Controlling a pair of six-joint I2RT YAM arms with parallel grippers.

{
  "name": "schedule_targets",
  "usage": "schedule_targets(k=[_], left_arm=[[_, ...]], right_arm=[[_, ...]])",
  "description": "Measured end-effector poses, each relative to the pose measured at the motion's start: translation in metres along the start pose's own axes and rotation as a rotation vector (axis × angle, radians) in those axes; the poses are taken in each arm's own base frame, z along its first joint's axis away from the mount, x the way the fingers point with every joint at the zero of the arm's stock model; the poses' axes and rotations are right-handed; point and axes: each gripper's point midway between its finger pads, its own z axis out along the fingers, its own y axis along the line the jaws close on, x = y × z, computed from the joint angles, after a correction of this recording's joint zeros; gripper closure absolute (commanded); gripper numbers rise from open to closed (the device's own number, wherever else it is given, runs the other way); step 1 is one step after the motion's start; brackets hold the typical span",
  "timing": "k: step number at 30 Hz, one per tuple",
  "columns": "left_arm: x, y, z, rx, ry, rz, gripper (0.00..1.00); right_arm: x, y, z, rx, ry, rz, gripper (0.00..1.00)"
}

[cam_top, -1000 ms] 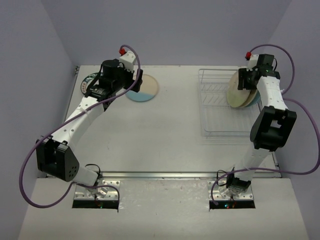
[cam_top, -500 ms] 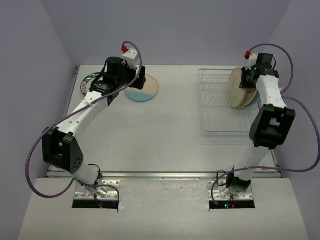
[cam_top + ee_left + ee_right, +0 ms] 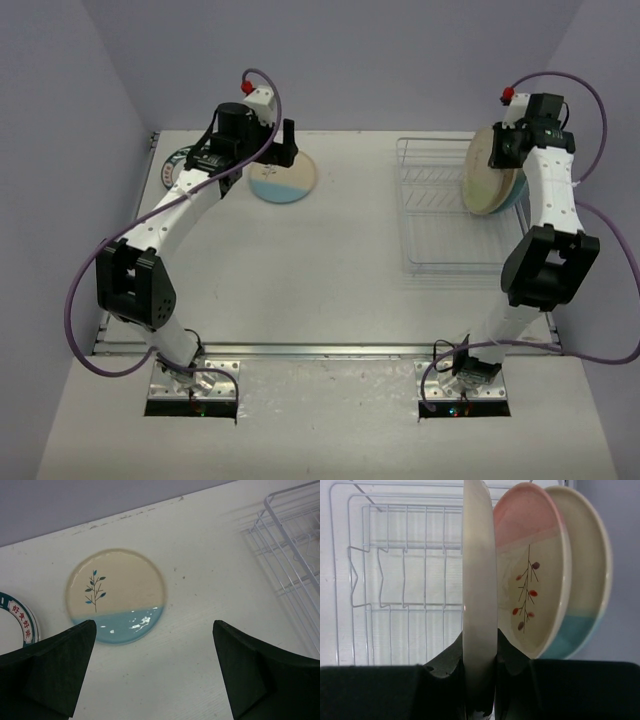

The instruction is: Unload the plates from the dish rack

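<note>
The dish rack (image 3: 395,580), a see-through tray with thin silvery wire rails, spreads to the left of my right claw (image 3: 480,665). That claw is pinched on the rim of an upright cream plate (image 3: 479,580). Just right of it stand a pinkish twig-printed plate (image 3: 530,580) and a hindmost plate (image 3: 590,580), seemingly cream over light blue. My left claw (image 3: 154,630) gapes wide and empty. Ahead of its left finger a round leaf plate (image 3: 116,596) lies flat, with a green-rimmed plate (image 3: 17,622) farther left.

1. Your right hand (image 3: 480,665) is hemmed in: the pink plate (image 3: 530,580) stands just beside the cream plate (image 3: 479,570) it clasps.
2. Dish rack (image 3: 405,605) slots left of that are open.
3. Under your left hand (image 3: 154,645), bare surface (image 3: 210,580).
</note>
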Motion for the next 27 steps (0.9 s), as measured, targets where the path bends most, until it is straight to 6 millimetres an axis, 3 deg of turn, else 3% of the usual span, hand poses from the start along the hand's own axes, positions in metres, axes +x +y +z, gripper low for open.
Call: schedule_targets(k=[6, 11, 18, 24, 27], left_arm=[[-0.003, 0.000, -0.001, 0.030, -0.005, -0.054, 0.00], [-0.013, -0.030, -0.008, 0.250, -0.023, -0.107, 0.19], [-0.029, -0.095, -0.036, 0.666, -0.068, -0.208, 0.24], [-0.027, -0.126, -0.057, 0.852, -0.039, -0.257, 0.26], [-0.017, -0.145, -0.064, 0.921, -0.009, -0.255, 0.26]], right_arm=[[-0.031, 0.006, -0.051, -0.009, -0.125, -0.029, 1.00], [-0.048, 0.039, -0.098, -0.152, -0.230, -0.056, 1.00], [-0.038, 0.127, -0.156, -0.583, -0.334, -0.002, 1.00], [-0.019, 0.201, -0.171, -0.889, -0.278, 0.038, 1.00], [-0.006, 0.231, -0.173, -0.986, -0.226, 0.047, 1.00]])
